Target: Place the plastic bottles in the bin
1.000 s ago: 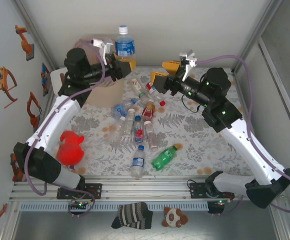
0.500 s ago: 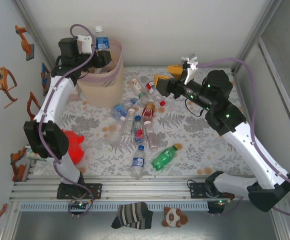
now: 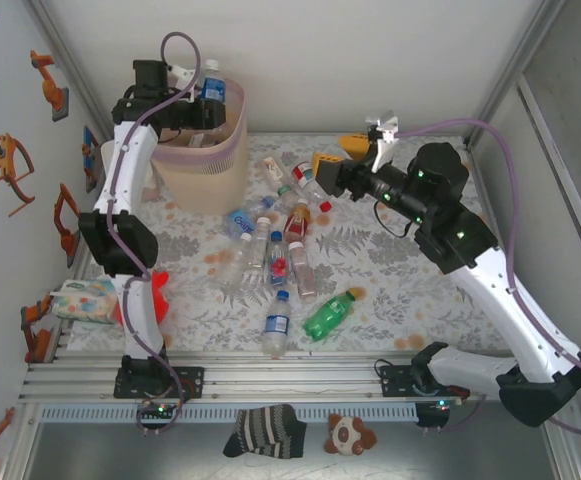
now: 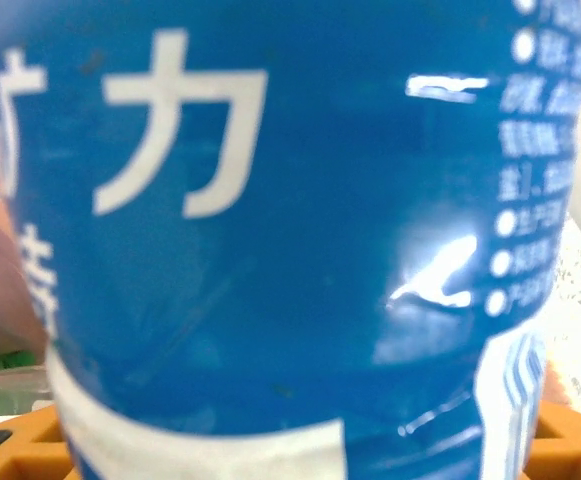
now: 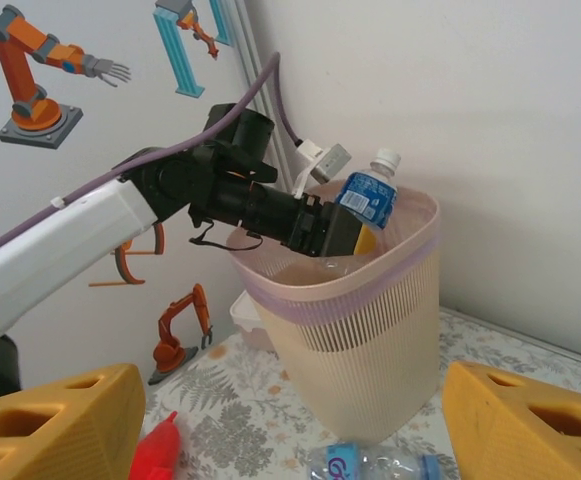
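Left tool [image 3: 200, 112]: clamped on a blue-label bottle [image 3: 211, 84], cap up, over the bin [image 3: 205, 172] mouth but close to the rim. The base is already inside the bin, so I can let go here: open wide and lift straight out. Loose bottles [image 3: 275, 250]: lying mid-counter [image 3: 420, 290], the nearest ones right beside the bin. Right tool [image 3: 338, 152]: fingers apart and empty, above the far end of that pile. Best to hold it there, out of my left arm's way.
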Robot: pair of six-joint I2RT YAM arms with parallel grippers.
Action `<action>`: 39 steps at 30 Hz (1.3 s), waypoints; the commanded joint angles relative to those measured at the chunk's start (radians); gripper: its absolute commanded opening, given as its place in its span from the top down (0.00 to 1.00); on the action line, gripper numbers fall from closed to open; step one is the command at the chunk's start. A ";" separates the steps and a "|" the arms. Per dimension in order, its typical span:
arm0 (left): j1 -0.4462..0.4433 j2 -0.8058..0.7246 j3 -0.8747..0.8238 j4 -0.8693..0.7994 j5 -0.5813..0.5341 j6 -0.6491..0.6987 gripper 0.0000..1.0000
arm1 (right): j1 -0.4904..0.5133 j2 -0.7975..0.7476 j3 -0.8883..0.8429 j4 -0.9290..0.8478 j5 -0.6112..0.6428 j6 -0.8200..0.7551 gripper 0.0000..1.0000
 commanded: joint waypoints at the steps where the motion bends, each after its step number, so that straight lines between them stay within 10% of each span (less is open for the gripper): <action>1: -0.001 0.065 0.097 -0.219 0.048 0.066 0.50 | 0.006 -0.024 -0.001 0.001 0.021 -0.024 0.23; 18: -0.001 0.086 0.127 -0.334 0.040 0.073 0.27 | 0.006 -0.023 -0.014 0.009 0.028 -0.022 0.24; 39: -0.001 -0.137 0.044 -0.200 0.025 0.009 0.26 | -0.003 0.122 0.077 -0.196 0.251 -0.146 0.24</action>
